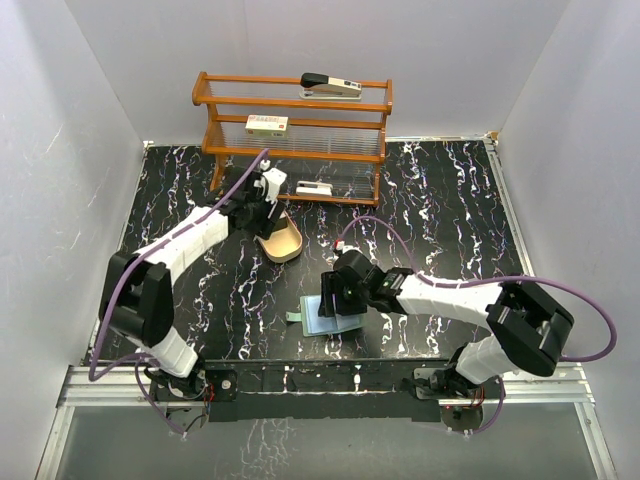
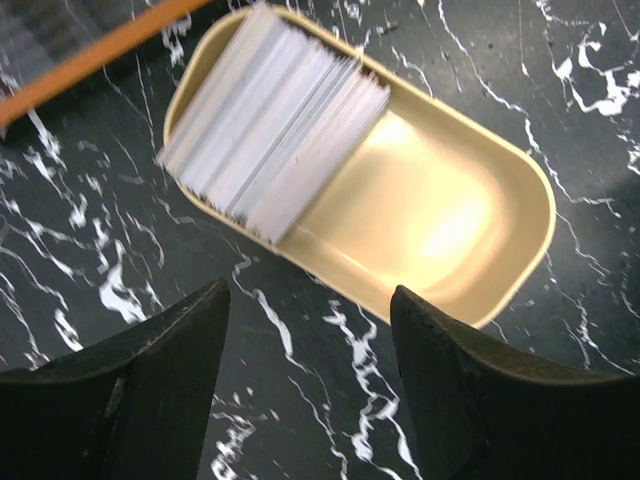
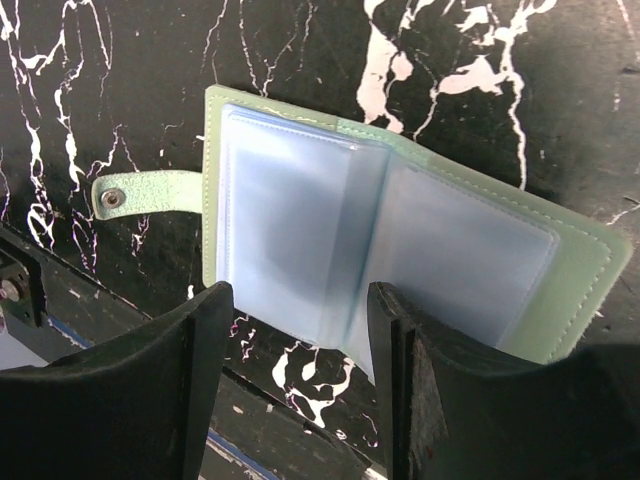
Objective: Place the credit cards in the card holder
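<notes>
The credit cards [image 2: 270,120] stand on edge as a whitish stack in the left end of a tan oval tray [image 2: 520,250]. My left gripper [image 2: 308,295] hangs open at the back-left side of the tray, with only the marble top between its fingers. The card holder [image 3: 400,250] lies open on the table. It is sage green, with clear blue-grey pockets and a snap tab [image 3: 115,197] on its left. My right gripper [image 3: 298,292] is open over its middle and holds nothing. From above, the left gripper [image 1: 268,215] is at the tray [image 1: 290,247] and the right gripper [image 1: 330,300] is over the card holder [image 1: 335,322].
A wooden rack [image 1: 295,150] stands at the back with a stapler [image 1: 330,84] on top and a labelled box and a white device on its shelves. The card holder lies close to the table's front edge [image 1: 330,362]. White walls enclose the black marbled table.
</notes>
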You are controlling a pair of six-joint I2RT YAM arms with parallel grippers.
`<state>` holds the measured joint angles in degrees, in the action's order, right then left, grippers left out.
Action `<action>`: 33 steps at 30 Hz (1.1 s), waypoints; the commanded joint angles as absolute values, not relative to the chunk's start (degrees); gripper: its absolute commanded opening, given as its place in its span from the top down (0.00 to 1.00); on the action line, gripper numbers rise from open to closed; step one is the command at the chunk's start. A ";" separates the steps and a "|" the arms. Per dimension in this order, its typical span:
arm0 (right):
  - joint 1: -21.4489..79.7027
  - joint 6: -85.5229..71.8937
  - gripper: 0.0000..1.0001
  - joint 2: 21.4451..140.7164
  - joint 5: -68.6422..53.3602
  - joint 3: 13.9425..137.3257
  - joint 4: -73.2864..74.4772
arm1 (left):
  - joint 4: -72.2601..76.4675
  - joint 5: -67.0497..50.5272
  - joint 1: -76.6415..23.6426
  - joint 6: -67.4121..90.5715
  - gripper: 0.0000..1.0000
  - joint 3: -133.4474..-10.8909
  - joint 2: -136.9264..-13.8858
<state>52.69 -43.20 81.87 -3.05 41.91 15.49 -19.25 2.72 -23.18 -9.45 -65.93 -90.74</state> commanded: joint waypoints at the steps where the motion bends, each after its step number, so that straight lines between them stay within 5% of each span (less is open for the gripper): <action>1: 53.38 -43.06 0.46 82.87 -3.00 44.52 12.92 | -18.15 1.77 -22.59 -19.75 0.36 -71.49 -93.59; 33: 54.58 -44.08 0.45 81.48 1.53 46.08 12.78 | -7.44 5.05 -23.74 -30.96 0.37 -69.12 -103.16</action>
